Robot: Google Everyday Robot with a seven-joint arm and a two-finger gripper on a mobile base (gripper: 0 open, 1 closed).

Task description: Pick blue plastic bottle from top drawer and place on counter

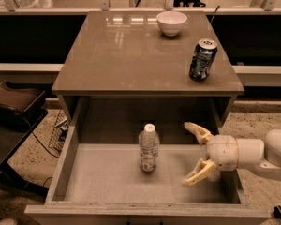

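I'm seeing my hand [185,153] hanging inside the top drawer [64,168], jaws spread wide, just right of the blue plastic bottle [148,149], which is standing upright on the drawer floor, untouched. A can [202,60] is sitting on the worktop [126,55].

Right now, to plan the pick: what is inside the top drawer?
The blue plastic bottle, upright, and the open gripper right of it. The arm hides the top drawer floor beneath it.

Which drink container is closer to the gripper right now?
The clear bottle with the white cap, upright in the open drawer. The open gripper is in that drawer, just beside it; the dark can stands up on the counter.
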